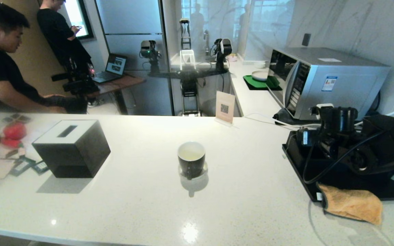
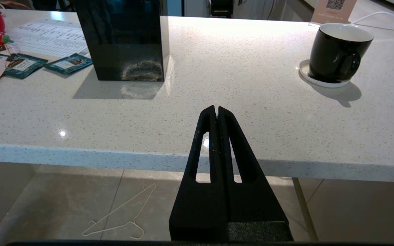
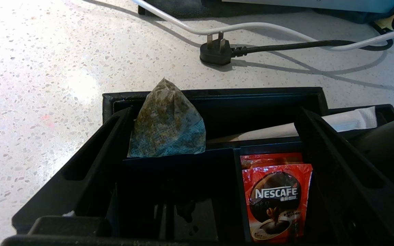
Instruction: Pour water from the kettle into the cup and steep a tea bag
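The white table (image 1: 251, 205) carries the black organiser tray (image 3: 217, 99) at three o'clock; the cup (image 1: 191, 159) sits centre (on a coaster). Right pincer (image 3: 210, 136), spread wide, flanks the tea bag (image 3: 167, 123) leaning in the tray. Left pincer (image 2: 216, 111), pressed together, hangs off the table's near edge.

Head view: right arm (image 1: 371, 147) hides the tray (image 1: 361, 191) contents and its own claw; kettle concealed. Right wrist view: red sachet (image 3: 275, 201) cut off at edge.
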You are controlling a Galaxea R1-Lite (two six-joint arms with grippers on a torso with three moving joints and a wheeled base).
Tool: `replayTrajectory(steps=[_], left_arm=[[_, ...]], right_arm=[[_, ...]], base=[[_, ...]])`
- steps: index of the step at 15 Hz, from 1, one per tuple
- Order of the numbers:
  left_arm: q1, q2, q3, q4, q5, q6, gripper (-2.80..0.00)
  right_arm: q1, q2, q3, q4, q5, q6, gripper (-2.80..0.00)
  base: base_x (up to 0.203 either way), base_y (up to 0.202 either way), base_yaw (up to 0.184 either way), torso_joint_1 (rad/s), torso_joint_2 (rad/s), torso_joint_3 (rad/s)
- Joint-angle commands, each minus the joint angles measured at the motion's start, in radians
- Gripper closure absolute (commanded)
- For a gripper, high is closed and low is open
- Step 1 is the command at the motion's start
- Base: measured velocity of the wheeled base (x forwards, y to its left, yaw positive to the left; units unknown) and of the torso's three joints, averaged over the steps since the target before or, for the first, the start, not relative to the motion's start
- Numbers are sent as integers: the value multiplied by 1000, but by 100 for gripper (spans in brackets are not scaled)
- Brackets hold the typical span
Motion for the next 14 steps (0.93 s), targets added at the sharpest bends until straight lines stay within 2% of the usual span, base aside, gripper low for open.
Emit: replayTrajectory(steps=[1,4,5,14], left_arm=[[0,1,0,0,0,0,0],[0,1,0,0,0,0,0],[0,1,0,0,0,0,0],[0,1,0,0,0,-1,0]], right_arm=[[1,6,0,-5,-2,-1,-280],[1,9,-1,-6,-2,-1,-280],[1,10,-1,-6,-2,-1,0],[1,4,-6,-9,-2,1,0]], base=[[0,0,0,0,0,0],[0,0,0,0,0,0],[0,0,0,0,0,0],[0,0,0,0,0,0]])
